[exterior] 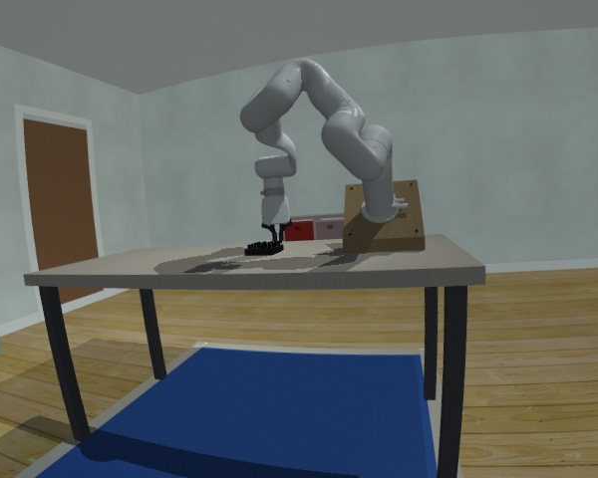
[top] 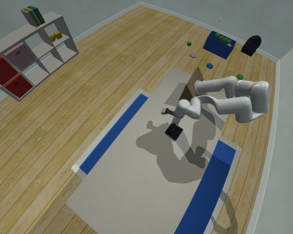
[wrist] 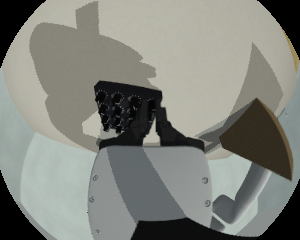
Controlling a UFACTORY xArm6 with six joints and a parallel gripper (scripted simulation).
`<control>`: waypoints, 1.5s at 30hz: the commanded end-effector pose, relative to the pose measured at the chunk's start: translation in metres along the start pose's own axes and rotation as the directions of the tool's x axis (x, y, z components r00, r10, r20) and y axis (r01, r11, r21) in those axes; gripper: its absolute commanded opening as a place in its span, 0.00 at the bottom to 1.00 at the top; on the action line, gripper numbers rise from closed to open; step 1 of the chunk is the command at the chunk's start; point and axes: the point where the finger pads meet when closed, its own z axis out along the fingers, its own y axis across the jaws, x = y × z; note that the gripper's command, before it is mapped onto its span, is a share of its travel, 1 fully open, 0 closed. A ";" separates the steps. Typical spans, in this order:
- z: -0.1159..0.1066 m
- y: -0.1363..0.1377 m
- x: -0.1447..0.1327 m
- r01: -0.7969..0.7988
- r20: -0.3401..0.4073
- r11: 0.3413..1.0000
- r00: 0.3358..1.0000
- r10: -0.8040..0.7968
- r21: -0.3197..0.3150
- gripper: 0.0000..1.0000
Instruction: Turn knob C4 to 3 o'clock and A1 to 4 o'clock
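The black knob box (top: 174, 132) stands on the grey table, near the arm's base. It also shows in the exterior view (exterior: 263, 249) and in the wrist view (wrist: 126, 108), with several dark knobs on top. The white lines and printed names are too small to read. My gripper (top: 175, 124) points straight down onto the box at its edge nearest the arm. The fingers are shut on a knob at that edge, seen from the side in the exterior view (exterior: 275, 237). I cannot tell which knob it is.
The brown wooden mount block (top: 192, 85) that carries the arm's base stands just behind the box; it also shows in the other views (exterior: 383, 216) (wrist: 260, 136). The table's edges lie well away from the box on the other sides.
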 end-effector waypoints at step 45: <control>-0.001 -0.001 0.000 -0.304 -0.003 0.953 0.953 0.304 -0.003 0.08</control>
